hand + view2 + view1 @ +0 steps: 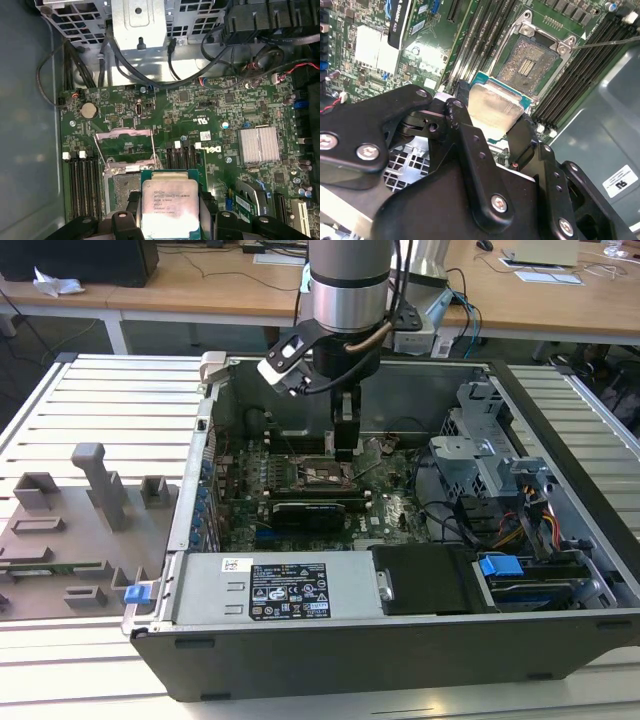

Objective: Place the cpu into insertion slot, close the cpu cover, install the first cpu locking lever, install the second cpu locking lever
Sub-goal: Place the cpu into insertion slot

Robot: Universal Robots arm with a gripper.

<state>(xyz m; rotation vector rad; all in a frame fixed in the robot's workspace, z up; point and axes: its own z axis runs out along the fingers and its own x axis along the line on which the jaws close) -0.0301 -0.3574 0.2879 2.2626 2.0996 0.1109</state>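
Note:
My gripper (345, 447) hangs inside the open computer case, low over the green motherboard (400, 515). In both wrist views its black fingers (461, 102) are shut on the edges of the cpu (495, 106), a square chip with a pale metal top (167, 206). The chip is held a little above and to one side of the insertion slot (527, 62), whose dark centre (122, 187) is uncovered. To the right of the socket, the cpu cover (125, 135) stands swung open. A thin wire lever (153, 150) sticks up beside the socket.
Long black memory slots (82, 185) flank the socket. A black card (310, 510) lies just in front of it, and a silver heatsink (257, 145) sits further off. A metal drive cage (480, 455) with cables fills the exterior view's right. A grey fixture plate (70, 530) lies outside the case.

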